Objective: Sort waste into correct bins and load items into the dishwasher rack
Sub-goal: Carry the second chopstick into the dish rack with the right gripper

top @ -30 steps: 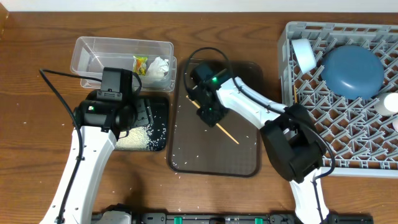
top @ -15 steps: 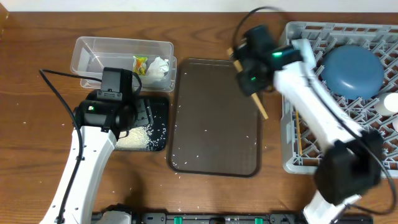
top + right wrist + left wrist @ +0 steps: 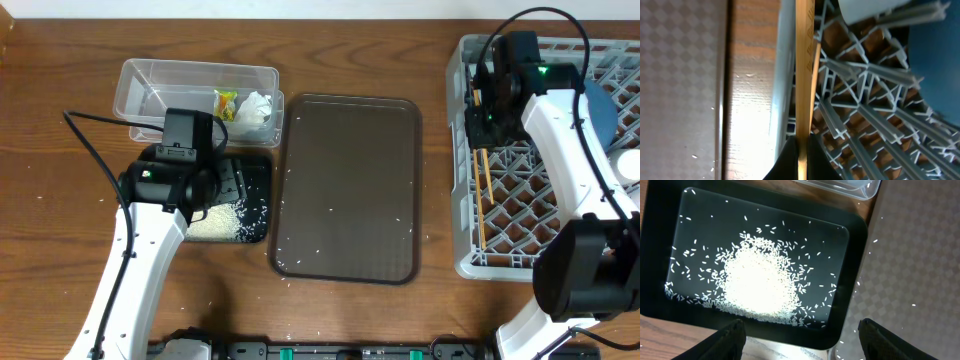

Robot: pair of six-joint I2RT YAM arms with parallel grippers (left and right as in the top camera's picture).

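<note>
Right hand (image 3: 801,156), clamped shut on one wooden chopstick (image 3: 482,195) held along the dishwasher rack's (image 3: 520,266) left wall, may on release let it roll over the rim onto the tabletop (image 3: 440,150).

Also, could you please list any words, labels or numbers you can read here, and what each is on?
No text can be read in any view.
Small yellow-green snack wrapper in the clear plastic rectangular tub: any print is too small to read.
Grey plastic dishwasher rack, wooden chopsticks: no markings visible.
</note>
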